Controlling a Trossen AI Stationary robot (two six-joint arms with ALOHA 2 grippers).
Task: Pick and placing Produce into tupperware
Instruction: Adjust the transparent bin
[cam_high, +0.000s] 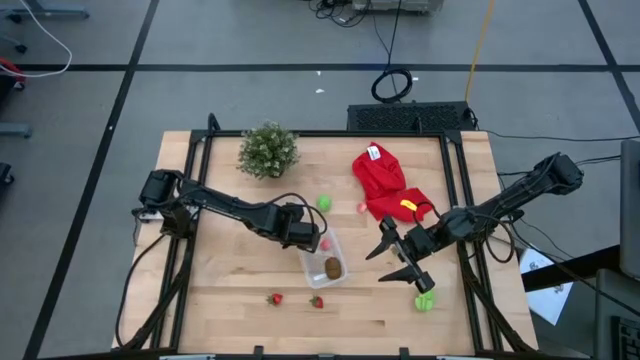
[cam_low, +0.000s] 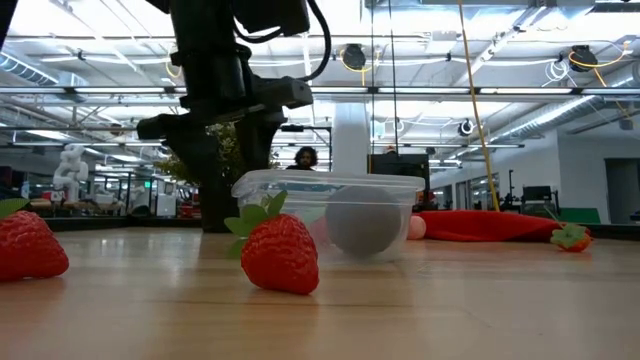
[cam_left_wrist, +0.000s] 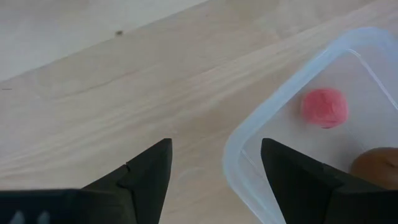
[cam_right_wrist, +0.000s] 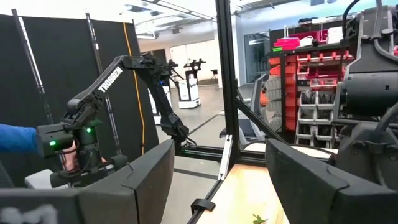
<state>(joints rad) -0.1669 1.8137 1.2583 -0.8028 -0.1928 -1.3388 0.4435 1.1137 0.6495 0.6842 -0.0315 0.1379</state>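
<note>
Clear tupperware (cam_high: 322, 257) – brown oval (cam_high: 331, 267) inside | left pincer (cam_left_wrist: 214, 177) part open, empty | right pincer (cam_high: 398, 262) part open

- A bushy green plant (cam_high: 268, 150) stood near the wooden table's (cam_high: 230, 300) far edge.
- A red cloth (cam_high: 385, 182) lay crumpled beside it, well apart.

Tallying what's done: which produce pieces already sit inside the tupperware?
Two: the brown oval and a small pink piece lie in the tupperware; the strawberries remain on the table.
</note>
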